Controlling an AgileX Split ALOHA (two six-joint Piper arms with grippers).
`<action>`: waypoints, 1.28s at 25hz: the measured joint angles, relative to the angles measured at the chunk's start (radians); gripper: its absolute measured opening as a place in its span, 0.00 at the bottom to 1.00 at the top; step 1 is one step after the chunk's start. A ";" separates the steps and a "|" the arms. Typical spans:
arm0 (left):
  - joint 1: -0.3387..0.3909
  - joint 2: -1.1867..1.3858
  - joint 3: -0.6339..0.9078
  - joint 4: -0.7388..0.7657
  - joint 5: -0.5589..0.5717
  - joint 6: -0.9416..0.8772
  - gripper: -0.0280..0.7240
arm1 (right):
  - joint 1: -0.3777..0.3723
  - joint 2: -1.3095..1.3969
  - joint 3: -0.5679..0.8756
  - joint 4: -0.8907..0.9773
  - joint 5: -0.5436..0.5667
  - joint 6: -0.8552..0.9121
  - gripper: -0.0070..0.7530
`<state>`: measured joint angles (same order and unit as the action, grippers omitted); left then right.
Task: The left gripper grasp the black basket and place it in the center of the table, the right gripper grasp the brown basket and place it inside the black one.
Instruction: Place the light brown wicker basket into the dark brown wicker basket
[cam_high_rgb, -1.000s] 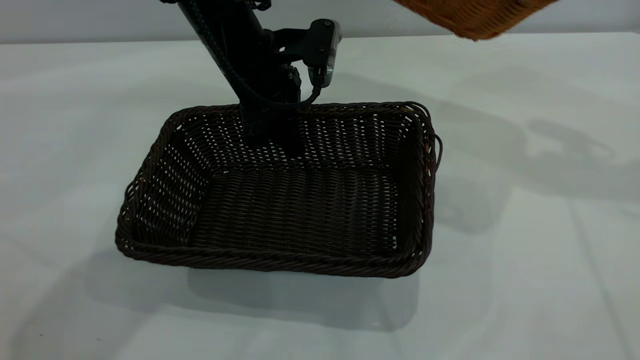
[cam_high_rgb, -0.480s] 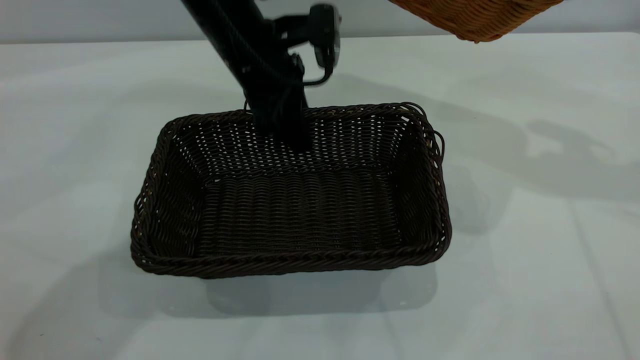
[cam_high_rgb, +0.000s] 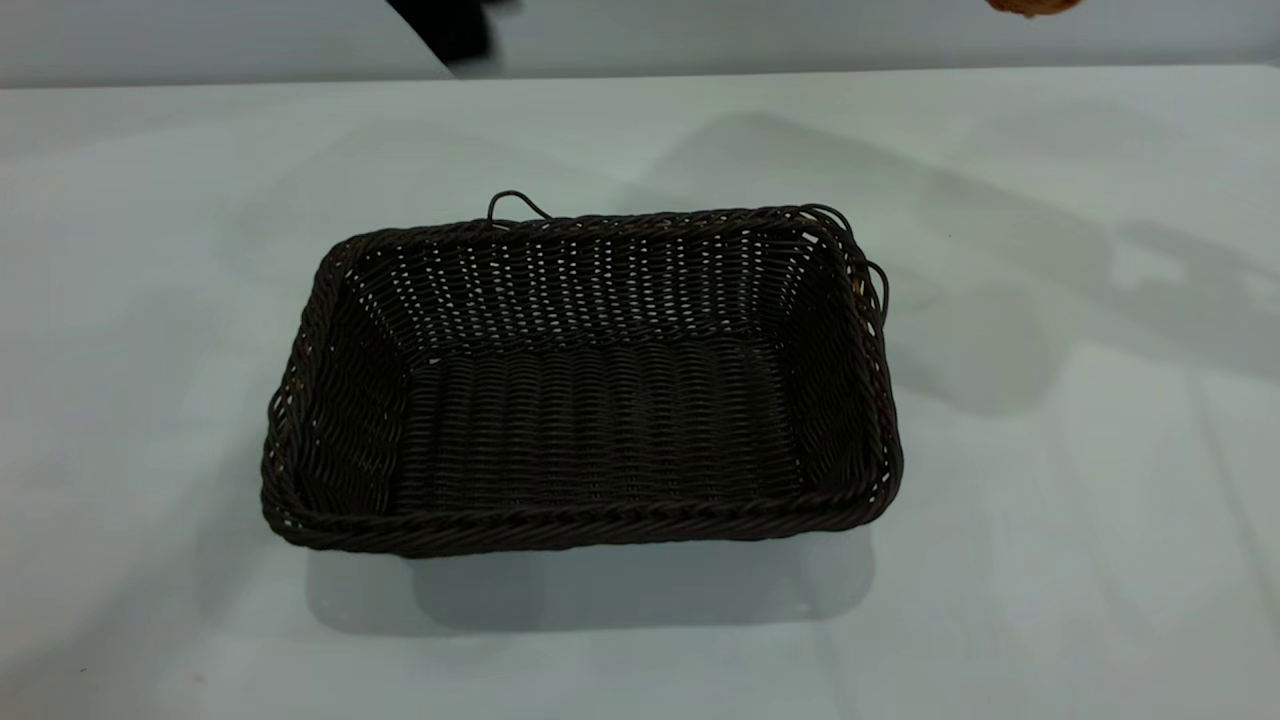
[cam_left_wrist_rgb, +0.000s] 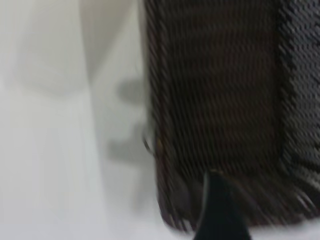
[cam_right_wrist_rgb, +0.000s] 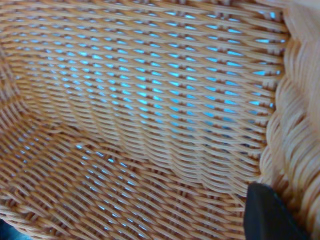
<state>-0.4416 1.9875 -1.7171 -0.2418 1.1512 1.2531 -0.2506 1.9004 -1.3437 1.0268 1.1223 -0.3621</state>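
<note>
The black basket (cam_high_rgb: 585, 385) is sitting flat and upright on the table (cam_high_rgb: 1050, 560), roughly in the middle of the tabletop, with its open side facing up and nothing lying inside it. Its long axis is running left to right, the long near wall facing the exterior camera and the short ends pointing left and right. It is showing a very dark brown-black wicker weave, a thick braided rim, a ribbed woven floor, light coming through the gaps in the far and left walls, and thin loop handles standing at the far rim and at the right end. In the left wrist view the same basket (cam_left_wrist_rgb: 220, 110) is appearing as a blurred dark woven rectangle on the pale surface, with one dark fingertip (cam_left_wrist_rgb: 220, 210) of the left gripper (cam_left_wrist_rgb: 221, 212) reaching in from the edge, clear of the weave; whether its fingers are open or closed cannot be told. Farther back, a dark piece of the left arm (cam_high_rgb: 445, 30) is showing at the far edge of the table, left of centre. At the far right, the brown basket (cam_high_rgb: 1035, 6) is hanging above the table, only a sliver of orange-brown wicker showing. The right wrist view is filling with its orange-brown woven wall (cam_right_wrist_rgb: 150, 100) and braided rim, with nothing visible inside, and one black finger (cam_right_wrist_rgb: 270, 212) of the right gripper (cam_right_wrist_rgb: 272, 215) is lying against the rim, gripping it.
</note>
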 joint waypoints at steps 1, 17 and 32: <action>0.000 -0.046 0.001 0.027 0.016 -0.010 0.58 | 0.002 0.000 0.000 0.000 0.000 0.002 0.10; 0.000 -0.581 0.001 0.200 0.016 -0.028 0.50 | 0.473 0.076 -0.002 -0.341 0.033 0.026 0.10; 0.000 -0.599 0.001 0.201 0.016 -0.070 0.50 | 0.530 0.326 -0.006 -0.343 -0.153 0.119 0.11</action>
<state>-0.4416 1.3882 -1.7159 -0.0404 1.1670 1.1835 0.2793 2.2265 -1.3496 0.6838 0.9695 -0.2428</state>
